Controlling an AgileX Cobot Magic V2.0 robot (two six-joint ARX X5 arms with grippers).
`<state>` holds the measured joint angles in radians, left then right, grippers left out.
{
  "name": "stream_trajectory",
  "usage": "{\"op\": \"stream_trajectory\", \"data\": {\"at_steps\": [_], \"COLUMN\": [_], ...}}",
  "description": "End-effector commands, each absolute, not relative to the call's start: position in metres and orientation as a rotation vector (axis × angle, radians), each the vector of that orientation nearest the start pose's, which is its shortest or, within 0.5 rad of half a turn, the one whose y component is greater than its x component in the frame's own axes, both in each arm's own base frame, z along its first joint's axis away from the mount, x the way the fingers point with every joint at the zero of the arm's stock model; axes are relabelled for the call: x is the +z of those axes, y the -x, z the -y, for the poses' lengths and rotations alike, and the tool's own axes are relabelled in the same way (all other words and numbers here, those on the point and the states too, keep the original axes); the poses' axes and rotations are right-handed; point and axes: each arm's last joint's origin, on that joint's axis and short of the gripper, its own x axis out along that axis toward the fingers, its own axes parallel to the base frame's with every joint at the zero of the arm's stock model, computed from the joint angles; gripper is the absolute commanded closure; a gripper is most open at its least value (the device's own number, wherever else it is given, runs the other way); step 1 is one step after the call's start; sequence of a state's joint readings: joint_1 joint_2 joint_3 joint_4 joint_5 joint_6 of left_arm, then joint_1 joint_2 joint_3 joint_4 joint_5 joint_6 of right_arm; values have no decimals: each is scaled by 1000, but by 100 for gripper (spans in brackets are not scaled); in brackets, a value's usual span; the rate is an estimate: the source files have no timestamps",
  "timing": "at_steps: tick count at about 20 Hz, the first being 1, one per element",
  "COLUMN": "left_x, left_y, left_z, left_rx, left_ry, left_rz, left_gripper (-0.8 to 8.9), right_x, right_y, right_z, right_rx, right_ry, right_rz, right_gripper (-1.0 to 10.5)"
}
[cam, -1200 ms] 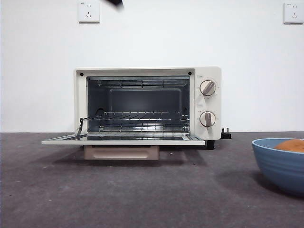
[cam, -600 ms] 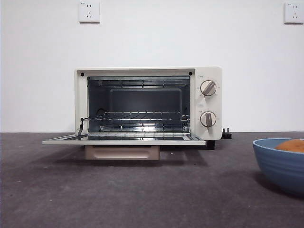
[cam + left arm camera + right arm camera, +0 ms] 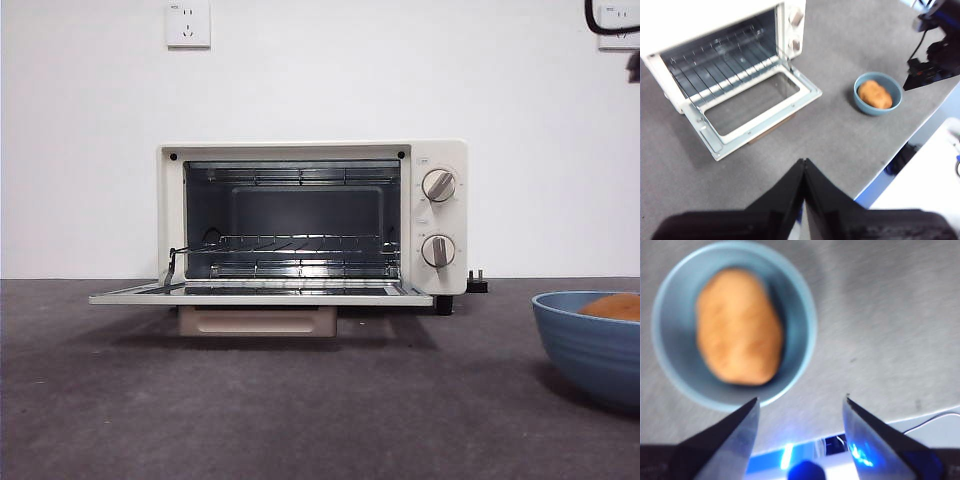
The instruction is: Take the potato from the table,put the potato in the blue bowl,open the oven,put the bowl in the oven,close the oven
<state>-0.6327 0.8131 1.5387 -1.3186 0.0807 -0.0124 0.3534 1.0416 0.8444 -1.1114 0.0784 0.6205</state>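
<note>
**Potato bowled, oven open**

The potato [image 3: 739,326] lies inside the blue bowl [image 3: 590,345] on the table [image 3: 300,410], at the oven's [image 3: 310,215] four o'clock, door down flat. Right gripper [image 3: 801,405] hangs above the bowl, jaws spread, empty. Left gripper [image 3: 804,165] draws back, jaws pressed together, empty.

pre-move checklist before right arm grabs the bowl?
1. Potato in bowl: ok.
2. Oven door fully down: ok.
3. Rack free for the bowl: ok.
4. Right gripper open, above the bowl: ok.
5. Right gripper lined up on the rim: not ok, off to one side.
6. Left gripper shut, away from the door: ok.
</note>
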Motion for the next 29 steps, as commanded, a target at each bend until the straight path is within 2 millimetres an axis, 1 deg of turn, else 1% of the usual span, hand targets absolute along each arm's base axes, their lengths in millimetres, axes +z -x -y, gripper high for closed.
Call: {"op": "stream_trajectory", "data": {"at_steps": [1,4,7,10,13,14,17,20,25,29], "left_x": [449,450,449,449,450,450,450,450,449,449], "left_y": [-44,-41,-42,-43,-43,-43,-43,-43,-43,-43], "left_z": [35,33,32,30,30,30,30,30,30,30], "left_rx": [-687,-686,-638,-582,-564,-564,-565,-564,-564,-564], "left_ry": [-139,-137,-153,-174,-182,-182,-182,-182,-182,-182], "left_rz": [-571,-561,-554,-545,-540,-539,-540,-540,-541,-541], "left_gripper": [819,819,819,819,819,819,819,819,819,819], "right_x": [245,240,231,220,207,203,196,193,193,199], "right_y": [-161,-170,-181,-193,-204,-207,-213,-217,-217,-220], "right_z": [-49,-43,-44,-45,-41,-40,-37,-38,-39,-44], "right_rx": [-180,-182,-178,-194,-217,-222,-238,-218,-192,-136], "right_ry": [-247,-268,-283,-264,-259,-253,-238,-239,-274,-386], "right_rz": [-1287,-1312,-1341,-1370,-1411,-1426,-1453,-1436,-1443,-1460], "right_gripper": [668,668,668,668,674,702,838,965,964,964]}}
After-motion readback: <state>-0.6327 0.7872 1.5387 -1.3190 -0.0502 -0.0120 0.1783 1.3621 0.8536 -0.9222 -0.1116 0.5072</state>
